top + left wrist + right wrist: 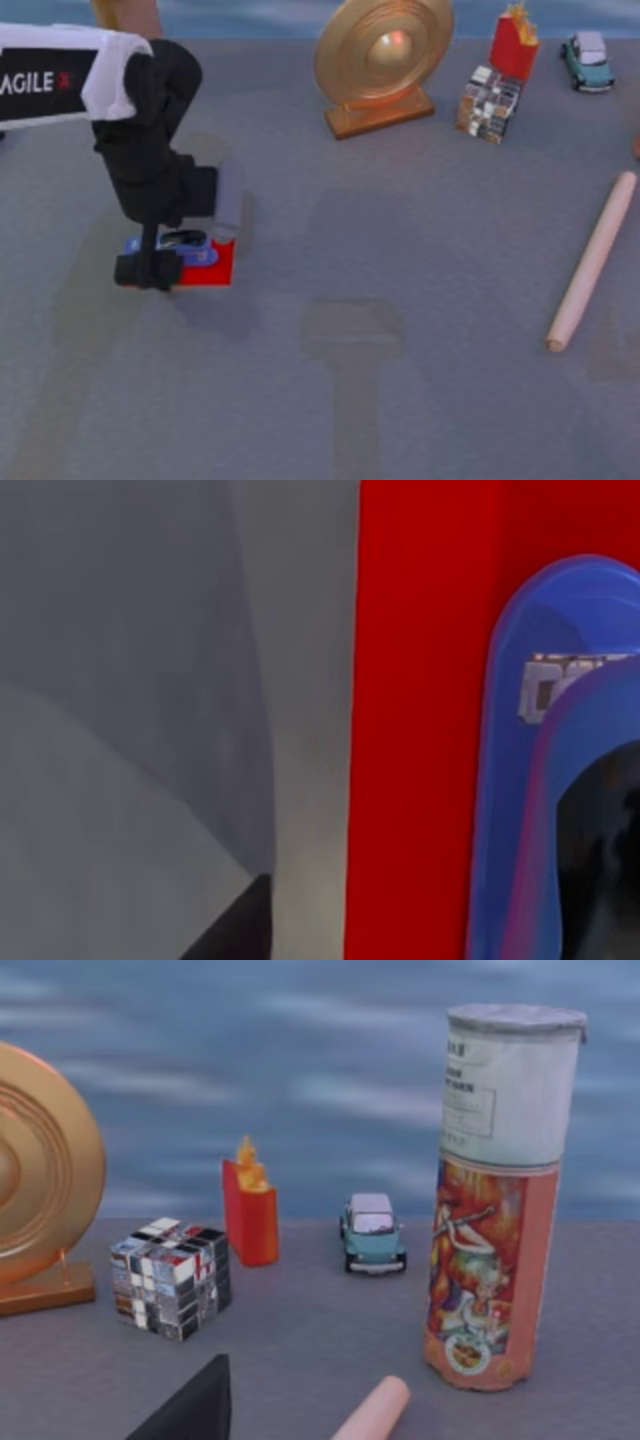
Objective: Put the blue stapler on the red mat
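Observation:
The red mat (218, 266) lies flat on the left part of the table, and the blue stapler (195, 247) rests on it. My left gripper (150, 270) is down over the stapler's left end, open. Seen from the left wrist, the stapler (510, 780) sits along one side of the mat (420, 730), and one dark fingertip (235, 930) shows over the grey table. My right arm is out of the top view. Its wrist view shows a single dark finger (195, 1410) above bare table, holding nothing.
A gold disc on a stand (380, 60), a chequered cube (490, 103), a red fries box (513, 45) and a toy car (587, 60) line the back. A pink rolling pin (592, 260) lies at the right. A tall can (495, 1200) stands near the right gripper.

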`<action>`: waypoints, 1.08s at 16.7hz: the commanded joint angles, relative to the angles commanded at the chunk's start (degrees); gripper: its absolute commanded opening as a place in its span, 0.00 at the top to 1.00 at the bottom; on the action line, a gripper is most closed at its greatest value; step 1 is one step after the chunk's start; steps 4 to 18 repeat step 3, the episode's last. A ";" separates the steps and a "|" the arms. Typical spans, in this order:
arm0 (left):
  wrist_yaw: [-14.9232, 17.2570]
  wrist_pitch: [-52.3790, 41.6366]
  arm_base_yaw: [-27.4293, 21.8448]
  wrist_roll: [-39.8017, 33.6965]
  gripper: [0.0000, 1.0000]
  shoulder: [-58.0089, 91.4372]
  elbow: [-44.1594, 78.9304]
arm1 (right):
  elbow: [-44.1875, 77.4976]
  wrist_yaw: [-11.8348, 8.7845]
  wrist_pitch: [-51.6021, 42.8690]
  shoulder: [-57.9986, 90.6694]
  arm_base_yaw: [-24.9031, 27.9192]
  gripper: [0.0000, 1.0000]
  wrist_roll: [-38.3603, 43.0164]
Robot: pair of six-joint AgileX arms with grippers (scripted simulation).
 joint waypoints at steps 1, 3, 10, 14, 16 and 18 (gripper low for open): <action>0.00 0.00 0.00 0.00 0.00 0.00 0.00 | 0.00 0.00 0.00 0.00 0.00 0.00 0.00; 0.00 0.00 0.00 0.00 0.00 0.00 0.00 | 0.00 0.00 0.00 0.00 0.00 0.00 0.00; 0.00 0.00 0.00 0.00 0.00 0.00 0.00 | 0.00 0.00 0.00 0.00 0.00 0.00 0.00; 0.00 0.00 0.00 0.00 0.00 0.00 0.00 | 0.00 0.00 0.00 0.00 0.00 0.00 0.00; 0.00 0.00 0.00 0.00 0.00 0.00 0.00 | 0.00 0.00 0.00 0.00 0.00 0.00 0.00; 0.00 0.00 0.00 0.00 0.00 0.00 0.00 | 0.00 0.00 0.00 0.00 0.00 0.00 0.00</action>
